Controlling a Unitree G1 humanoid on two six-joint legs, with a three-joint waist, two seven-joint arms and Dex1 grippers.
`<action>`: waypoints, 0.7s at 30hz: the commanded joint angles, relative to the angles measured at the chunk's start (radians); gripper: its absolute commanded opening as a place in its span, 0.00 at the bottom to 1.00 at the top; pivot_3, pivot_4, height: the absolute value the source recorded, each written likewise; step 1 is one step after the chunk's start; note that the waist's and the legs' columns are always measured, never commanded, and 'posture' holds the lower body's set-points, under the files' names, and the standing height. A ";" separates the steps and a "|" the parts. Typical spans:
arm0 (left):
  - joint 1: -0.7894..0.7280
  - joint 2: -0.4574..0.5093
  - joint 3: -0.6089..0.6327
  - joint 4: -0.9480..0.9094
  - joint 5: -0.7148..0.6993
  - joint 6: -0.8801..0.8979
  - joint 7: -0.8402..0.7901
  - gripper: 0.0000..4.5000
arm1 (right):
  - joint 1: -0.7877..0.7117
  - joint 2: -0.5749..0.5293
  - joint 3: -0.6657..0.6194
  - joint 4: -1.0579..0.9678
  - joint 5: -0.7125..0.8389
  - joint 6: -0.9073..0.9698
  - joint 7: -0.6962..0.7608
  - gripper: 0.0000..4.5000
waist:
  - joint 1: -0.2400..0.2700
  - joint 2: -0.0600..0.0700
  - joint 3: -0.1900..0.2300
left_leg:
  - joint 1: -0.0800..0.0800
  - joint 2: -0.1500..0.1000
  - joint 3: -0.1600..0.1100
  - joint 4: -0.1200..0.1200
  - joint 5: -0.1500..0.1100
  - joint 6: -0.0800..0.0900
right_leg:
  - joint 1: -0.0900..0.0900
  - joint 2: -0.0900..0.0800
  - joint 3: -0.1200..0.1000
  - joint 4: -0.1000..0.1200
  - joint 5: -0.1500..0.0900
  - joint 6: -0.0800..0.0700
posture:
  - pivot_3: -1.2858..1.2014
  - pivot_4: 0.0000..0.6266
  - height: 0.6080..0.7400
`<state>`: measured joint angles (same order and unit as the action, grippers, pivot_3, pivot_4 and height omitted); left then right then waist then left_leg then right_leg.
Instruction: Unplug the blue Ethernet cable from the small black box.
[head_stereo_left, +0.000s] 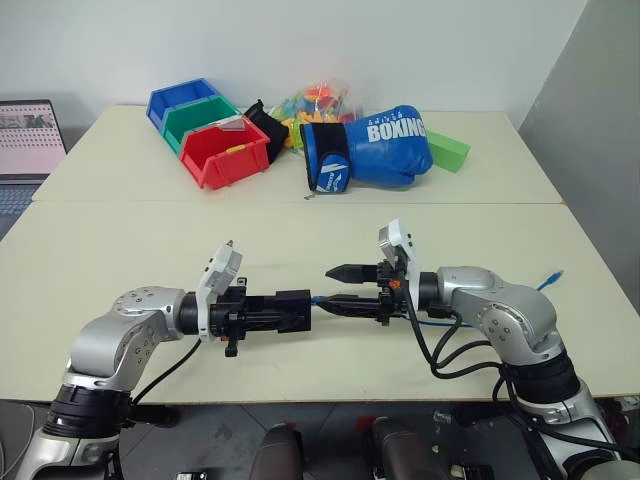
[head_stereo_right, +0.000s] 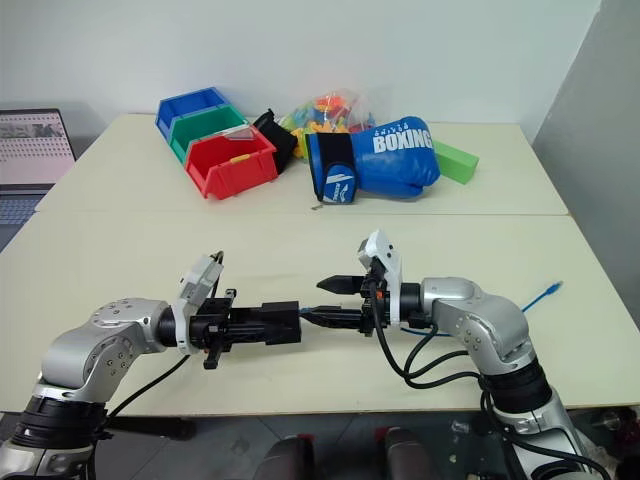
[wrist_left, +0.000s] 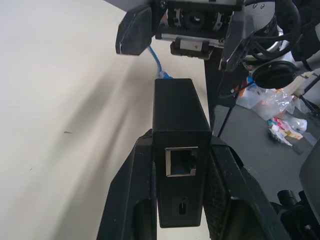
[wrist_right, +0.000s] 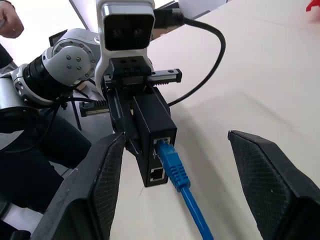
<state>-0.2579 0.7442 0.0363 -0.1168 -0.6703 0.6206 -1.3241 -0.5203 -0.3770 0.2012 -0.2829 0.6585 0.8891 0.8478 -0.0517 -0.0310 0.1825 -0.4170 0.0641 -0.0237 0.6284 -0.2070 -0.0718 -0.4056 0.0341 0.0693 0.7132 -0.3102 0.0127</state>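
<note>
- Left pincer (head_stereo_left: 290, 311) clamped shut on the small black box (head_stereo_left: 292, 310), one black finger (wrist_left: 131, 200) pressed to each side of it; box held level above the counter (head_stereo_left: 300, 230), its far end turned toward the right arm.
- Near face of the box, seen from the left wrist, showing an empty port and a smaller slot beneath it.
- Blue Ethernet cable (wrist_right: 175, 170) still plugged into the upper port on the far face of the box, a second port just below it unoccupied.
- Right pincer (head_stereo_left: 340, 287) spread wide and gripping nothing, one finger (head_stereo_left: 345, 271) on the far side of the cable and the other on the near side; from the right wrist, both fingers flanking the plug and the box end with clear gaps, touching neither.
- Cable running from the box between the right fingers, under the right wrist and out across the counter, its free end (head_stereo_left: 556, 274) lying near the counter's right edge.
- At the counter's far side, well apart from both arms: red bin (head_stereo_left: 224, 152), green bin (head_stereo_left: 198, 117), blue bin (head_stereo_left: 183, 100), and a blue boxing glove (head_stereo_left: 375, 147).
</note>
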 joint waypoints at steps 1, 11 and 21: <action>0.005 0.012 0.037 -0.036 -0.025 -0.014 -0.005 0.17 | -0.009 -0.003 -0.002 -0.018 0.033 0.009 0.031 0.77 | -0.001 0.000 0.000 | 0.000 0.000 0.000 0.000 0.000 0.000 | 0.000 0.000 0.000 0.000 0.000 0.000 | 0.52 0.24 1.00; 0.018 0.023 0.053 -0.045 -0.040 -0.010 -0.012 0.17 | -0.014 0.025 0.023 0.008 0.015 0.000 0.021 0.77 | -0.003 0.000 0.000 | 0.000 0.000 0.000 0.000 0.000 0.000 | 0.000 0.000 0.000 0.000 0.000 0.000 | 0.52 0.24 1.00; 0.021 0.024 0.053 -0.051 -0.049 -0.009 -0.011 0.17 | -0.020 0.052 0.027 0.012 0.027 0.019 0.014 0.77 | -0.004 0.000 0.000 | 0.000 0.000 0.000 0.000 0.000 0.000 | 0.000 0.000 0.000 0.000 0.000 0.000 | 0.52 0.24 1.00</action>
<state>-0.2290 0.7583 0.0660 -0.1304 -0.7000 0.6206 -1.3256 -0.5219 -0.3322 0.2315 -0.2528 0.6689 0.9081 0.8633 -0.0558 -0.0309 0.1825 -0.4170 0.0643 -0.0239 0.6281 -0.2070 -0.0718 -0.4059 0.0341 0.0693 0.7131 -0.3103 0.0127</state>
